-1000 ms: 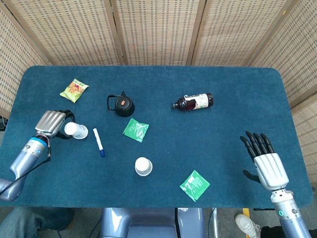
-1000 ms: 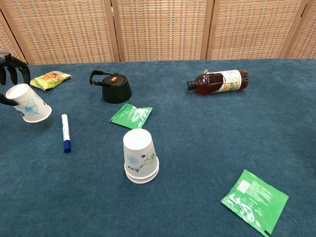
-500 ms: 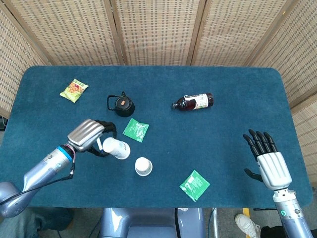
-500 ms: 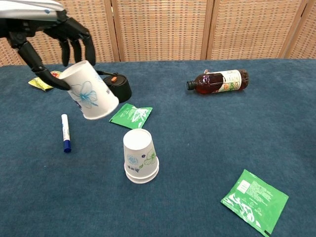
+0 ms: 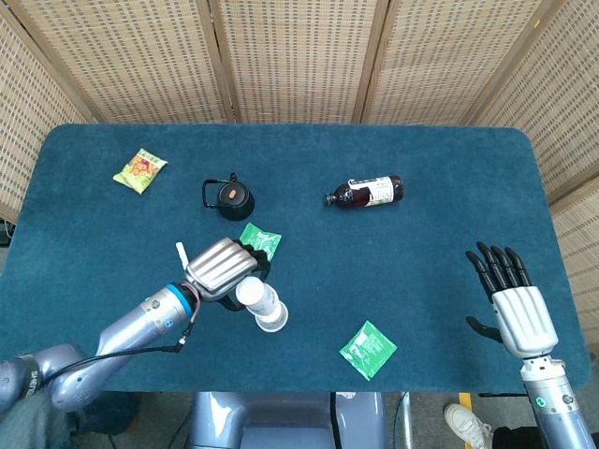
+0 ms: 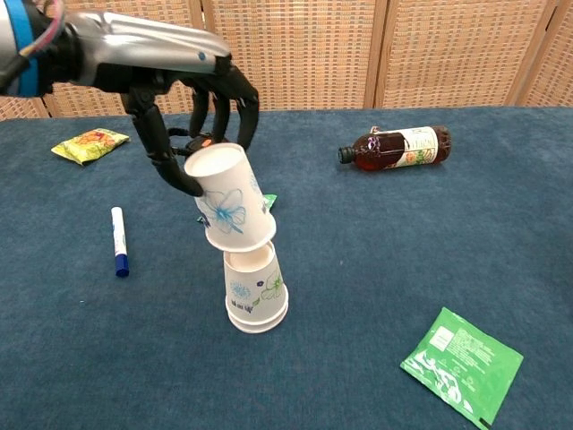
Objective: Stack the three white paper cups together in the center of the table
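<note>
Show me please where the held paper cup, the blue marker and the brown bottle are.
held paper cup (image 6: 229,207), chest view, on its side wall with the blue flower.
blue marker (image 6: 118,240), chest view, on the white barrel.
brown bottle (image 6: 398,147), chest view, on its label.

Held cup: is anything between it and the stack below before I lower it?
Nothing visible. The left hand holds the cup upside down and tilted, its rim just above the top of the stacked cups. The marker and the green packet lie off to the sides.
</note>
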Motion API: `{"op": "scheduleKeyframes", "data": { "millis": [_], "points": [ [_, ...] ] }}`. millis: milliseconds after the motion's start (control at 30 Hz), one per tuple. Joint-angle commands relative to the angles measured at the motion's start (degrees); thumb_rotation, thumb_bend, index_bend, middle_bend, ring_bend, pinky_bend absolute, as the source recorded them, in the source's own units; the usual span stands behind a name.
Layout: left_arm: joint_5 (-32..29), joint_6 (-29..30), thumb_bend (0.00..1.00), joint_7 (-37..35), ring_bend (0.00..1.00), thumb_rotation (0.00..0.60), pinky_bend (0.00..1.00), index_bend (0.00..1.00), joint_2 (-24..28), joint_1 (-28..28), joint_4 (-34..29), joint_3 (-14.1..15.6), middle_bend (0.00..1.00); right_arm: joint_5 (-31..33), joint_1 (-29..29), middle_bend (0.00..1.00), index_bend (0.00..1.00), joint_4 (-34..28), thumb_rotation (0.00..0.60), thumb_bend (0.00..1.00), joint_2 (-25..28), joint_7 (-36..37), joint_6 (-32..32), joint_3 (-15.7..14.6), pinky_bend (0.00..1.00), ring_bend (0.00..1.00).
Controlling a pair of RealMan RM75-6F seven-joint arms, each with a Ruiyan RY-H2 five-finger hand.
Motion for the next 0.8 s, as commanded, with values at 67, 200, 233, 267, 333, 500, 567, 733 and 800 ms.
{"op": "scheduleKeyframes", "data": {
  "millis": [67,200,233,267,333,500,567,733,800],
  "points": [
    [-3.2,0.8,0.20,2.2,0.40,0.600,0.44,0.54,-2.5,-2.3,-0.1,1.0,0.38,0.0,-0.1,0.07,0.04,0.0,0.600,0.00,0.1,0.1,0.0,0.1,0.00,0.01],
    [-4.7,1.3,0.20,3.5,0.40,0.600,0.44,0.54,-3.7,-3.6,-0.1,1.6,0.38,-0.1,-0.3,0.07,0.04,-0.1,0.600,0.00,0.3,0.4,0.1,0.4,0.00,0.01],
    [-4.9,1.3,0.20,3.7,0.40,0.600,0.44,0.54,-3.8,-3.8,-0.1,1.7,0.38,-0.1,-0.3,0.07,0.04,-0.2,0.600,0.00,0.3,0.5,0.2,0.4,0.00,0.01],
    [-5.3,1.5,0.20,4.2,0.40,0.600,0.44,0.54,-3.9,-4.0,-0.2,2.0,0.38,-0.1,-0.4,0.07,0.04,-0.2,0.600,0.00,0.4,0.6,0.2,0.5,0.00,0.01],
    [-6.0,2.0,0.20,5.2,0.40,0.600,0.44,0.54,-4.0,-4.5,-0.2,2.4,0.38,-0.2,-0.5,0.07,0.04,-0.2,0.600,0.00,0.5,0.7,0.3,0.6,0.00,0.01],
    [-8.1,3.3,0.21,7.8,0.40,0.600,0.44,0.54,-3.9,-5.6,-1.2,3.5,0.38,-0.1,-0.7,0.07,0.04,-0.2,0.600,0.00,0.7,1.1,0.5,0.9,0.00,0.01],
    [-8.5,4.3,0.21,9.1,0.40,0.600,0.44,0.54,-3.7,-6.0,-1.5,3.8,0.38,-0.2,-0.8,0.07,0.04,-0.3,0.600,0.00,0.8,1.3,0.6,0.9,0.00,0.01],
    [-9.7,6.0,0.21,10.4,0.40,0.600,0.44,0.54,-3.2,-6.5,-2.7,4.2,0.38,-0.3,-0.9,0.07,0.04,-0.4,0.600,0.00,1.0,1.4,0.6,1.0,0.00,0.01],
    [-10.2,6.2,0.21,10.5,0.40,0.600,0.44,0.54,-3.0,-6.7,-3.0,4.3,0.38,-0.3,-0.9,0.07,0.04,-0.5,0.600,0.00,1.0,1.3,0.5,1.1,0.00,0.01]
  ]
}}
